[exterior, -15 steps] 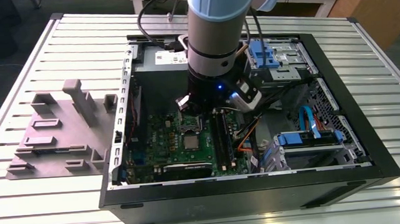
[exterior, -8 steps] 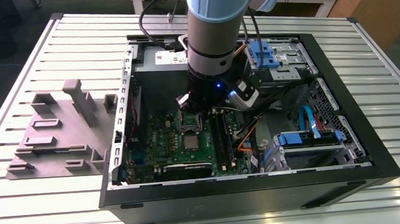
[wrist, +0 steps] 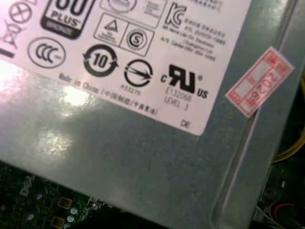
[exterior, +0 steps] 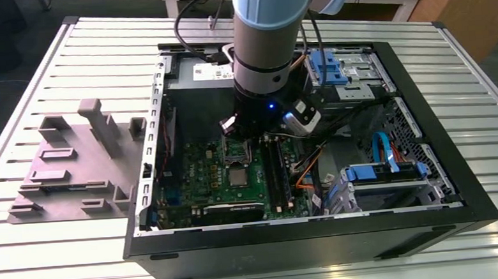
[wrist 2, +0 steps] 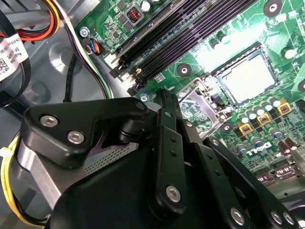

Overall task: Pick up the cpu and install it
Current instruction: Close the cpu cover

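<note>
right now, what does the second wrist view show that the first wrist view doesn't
Second wrist view: the gripper, the cpu lying flat, the metal socket frame beside it, black memory slots. First wrist view: the grey power supply case with its white label and a red sticker. Both: the green motherboard.

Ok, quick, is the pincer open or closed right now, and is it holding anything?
Pincer: closed, holding nothing; the cpu lies on the motherboard, apart from it.

Green motherboard (wrist 2: 259, 26), pale silvery cpu (wrist 2: 248, 77), grey tray (exterior: 71, 168), black case (exterior: 306, 248), blue drive brackets (exterior: 324, 65), pale slatted table (exterior: 76, 251)
</note>
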